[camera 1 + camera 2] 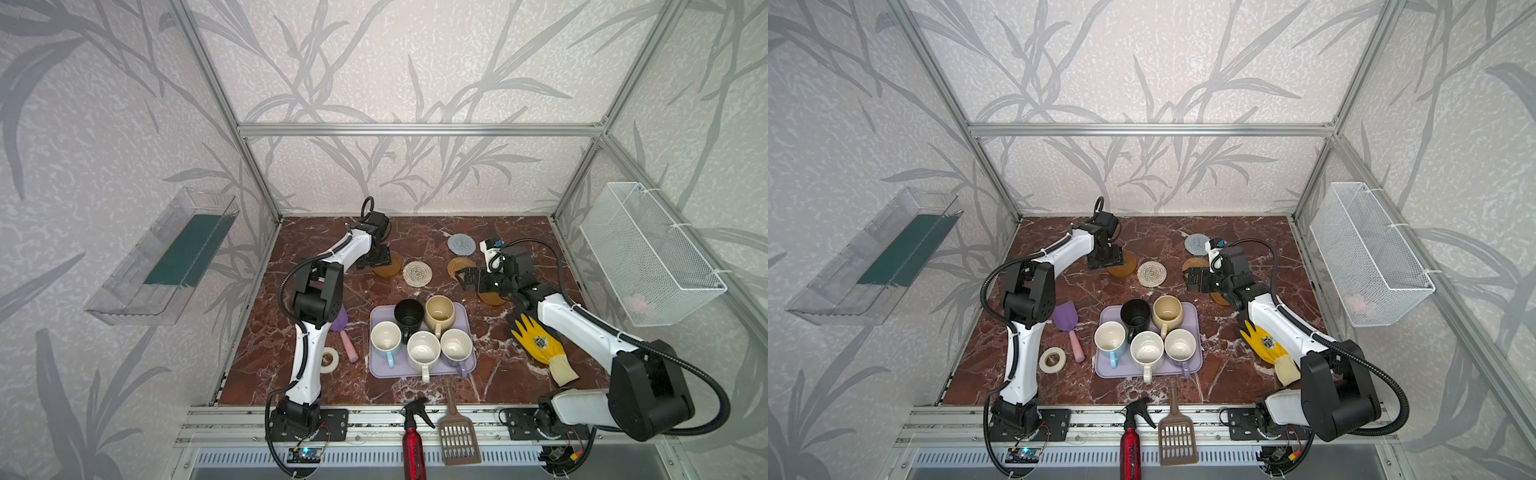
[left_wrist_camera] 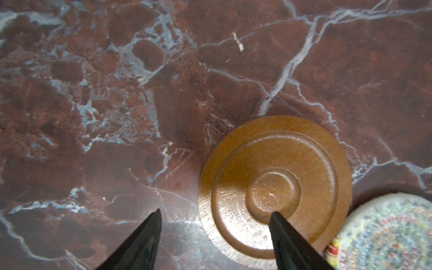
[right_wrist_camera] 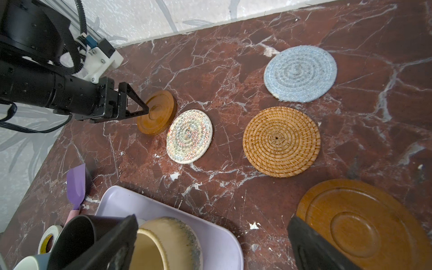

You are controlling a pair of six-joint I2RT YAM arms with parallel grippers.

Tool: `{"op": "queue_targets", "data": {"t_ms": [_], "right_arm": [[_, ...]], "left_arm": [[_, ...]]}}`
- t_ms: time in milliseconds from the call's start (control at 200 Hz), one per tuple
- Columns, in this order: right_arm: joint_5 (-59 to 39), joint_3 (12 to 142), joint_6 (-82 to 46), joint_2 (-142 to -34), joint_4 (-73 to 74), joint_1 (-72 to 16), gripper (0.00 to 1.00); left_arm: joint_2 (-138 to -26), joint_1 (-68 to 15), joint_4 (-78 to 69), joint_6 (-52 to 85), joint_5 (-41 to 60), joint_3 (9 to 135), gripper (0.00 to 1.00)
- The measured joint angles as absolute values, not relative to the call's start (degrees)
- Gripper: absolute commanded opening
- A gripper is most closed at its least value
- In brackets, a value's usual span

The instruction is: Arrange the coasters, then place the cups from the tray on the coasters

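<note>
Worktop (image 1: 415, 237): left gripper (image 2: 216, 211) jaws apart, straddling rim of wooden coaster (image 2: 292, 163), one tip over its centre. Cream coaster (image 1: 417, 273) just beside. Tray (image 1: 376, 370) mid-front, five mugs (image 1: 423, 352) on it. Rattan coaster (image 3: 281, 141), blue coaster (image 3: 300, 73) further right. Right gripper (image 3: 212, 218) wide open, empty, near second wooden coaster (image 3: 364, 224).

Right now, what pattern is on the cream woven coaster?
The cream woven coaster shows concentric coils with multicoloured zigzag stitching; clearest in the right wrist view.
</note>
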State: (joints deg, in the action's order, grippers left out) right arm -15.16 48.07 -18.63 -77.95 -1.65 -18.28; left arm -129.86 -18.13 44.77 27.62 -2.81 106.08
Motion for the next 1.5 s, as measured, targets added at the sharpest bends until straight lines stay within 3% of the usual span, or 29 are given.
{"op": "queue_targets", "data": {"t_ms": [245,345,695,1255,1500], "right_arm": [[-17.19,49.19,-19.51,-78.15,-1.69,-18.37,0.99],[-18.04,49.78,-19.7,-78.46,-1.63,-18.72,0.99],[-22.15,57.76,-14.13,-83.33,-7.07,-24.34,0.99],[-20.53,67.48,-13.47,-92.44,-11.97,-36.82,1.0],[-19.09,69.67,-14.22,-94.98,-12.45,-38.7,1.0]], "left_arm": [[-132.86,-18.13,45.91,27.38,-3.38,108.92,0.7],[-133.53,-18.13,46.24,27.31,-3.42,109.95,0.61],[-134.04,-18.11,47.07,28.97,-5.28,110.63,0.5],[-123.37,-12.93,42.74,29.63,-5.91,93.03,0.47],[-122.26,-11.6,42.24,29.52,-5.32,91.33,0.48]]}}
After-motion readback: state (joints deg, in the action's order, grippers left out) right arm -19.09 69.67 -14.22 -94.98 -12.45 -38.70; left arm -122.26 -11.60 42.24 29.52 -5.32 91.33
